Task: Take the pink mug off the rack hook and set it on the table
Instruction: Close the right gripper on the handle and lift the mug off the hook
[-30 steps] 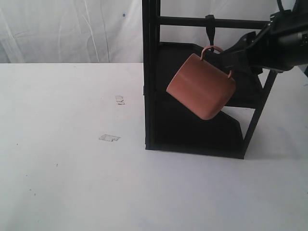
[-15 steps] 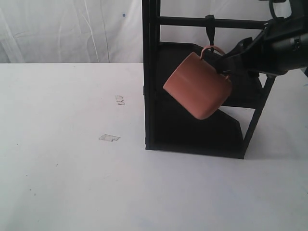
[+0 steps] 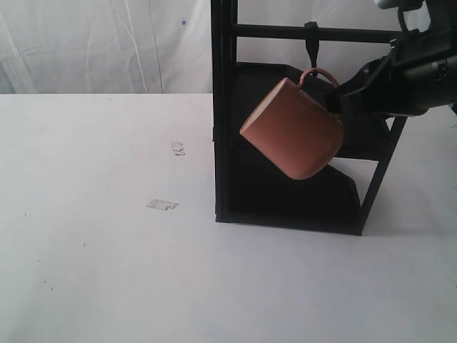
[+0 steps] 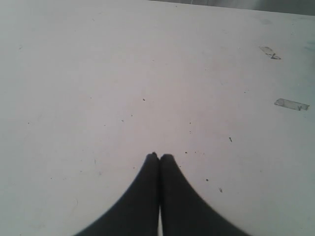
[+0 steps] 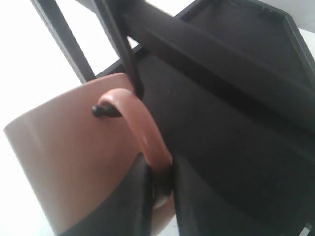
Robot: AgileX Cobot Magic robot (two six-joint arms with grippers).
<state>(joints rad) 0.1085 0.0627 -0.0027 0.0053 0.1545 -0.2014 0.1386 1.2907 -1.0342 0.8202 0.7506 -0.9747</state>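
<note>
The pink mug [image 3: 293,130] hangs tilted inside the tall black rack [image 3: 223,114], its thin handle [image 5: 142,125] still looped over the rack hook [image 3: 310,44]. In the right wrist view the hook's tip [image 5: 101,111] pokes through the loop. My right gripper [image 3: 337,102] reaches in from the right and is shut on the mug's handle near the base. My left gripper [image 4: 159,157] is shut and empty, hovering over the white table [image 4: 147,73]; it is out of the exterior view.
The rack's crossbar [image 3: 314,33] and dark back panel [image 3: 300,193] surround the mug. Two bits of clear tape [image 3: 162,204] lie on the table [image 3: 107,250] to the left of the rack. A white cloth [image 3: 86,43] hangs behind.
The mug has shifted slightly to the left, tilting a little more, as my right gripper closed on its handle. The handle stays on the hook.
</note>
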